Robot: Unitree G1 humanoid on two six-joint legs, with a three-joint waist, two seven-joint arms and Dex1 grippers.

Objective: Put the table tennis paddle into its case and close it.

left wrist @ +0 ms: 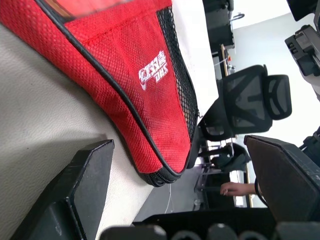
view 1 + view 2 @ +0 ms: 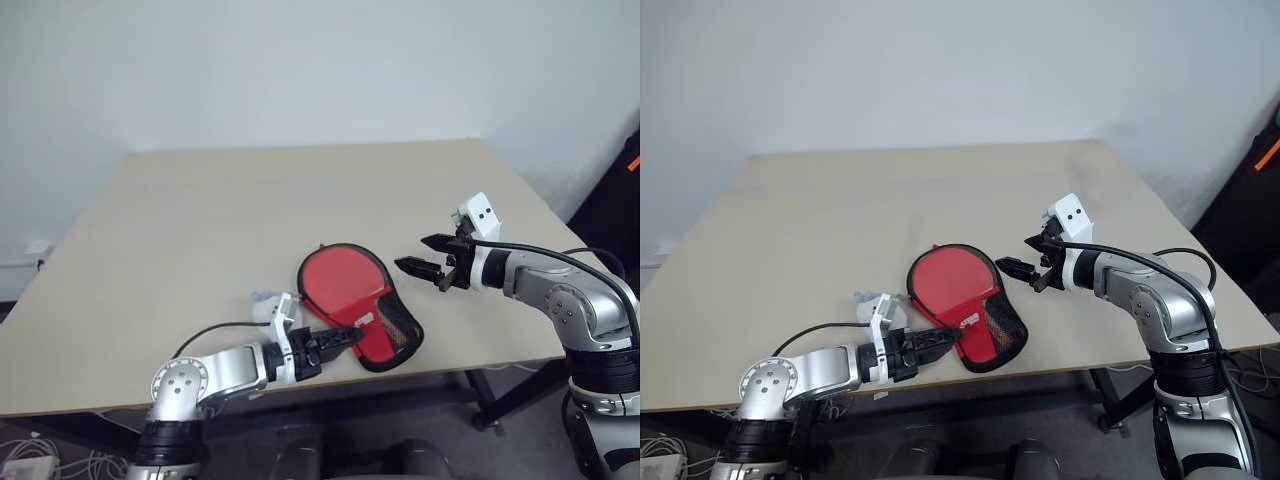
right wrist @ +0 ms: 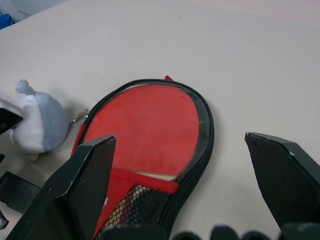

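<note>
The case (image 2: 388,325) lies red side up near the table's front edge. Its black zip rim (image 3: 207,120) rings the table tennis paddle (image 2: 335,278), whose round red face (image 3: 150,130) shows inside it. Red mesh with a white logo (image 1: 135,85) hides the handle. My left gripper (image 2: 345,338) is open, low over the table at the case's narrow end, with its fingers (image 1: 75,195) apart and nothing between them. My right gripper (image 2: 412,252) hovers open just right of the case, pointing at it, apart from it.
A small grey-white rounded thing (image 2: 265,300) lies on the beige table (image 2: 250,200) left of the case, beside my left wrist. Beyond the front edge, in the left wrist view, stand a black office chair (image 1: 250,105) and a person's hand (image 1: 237,189).
</note>
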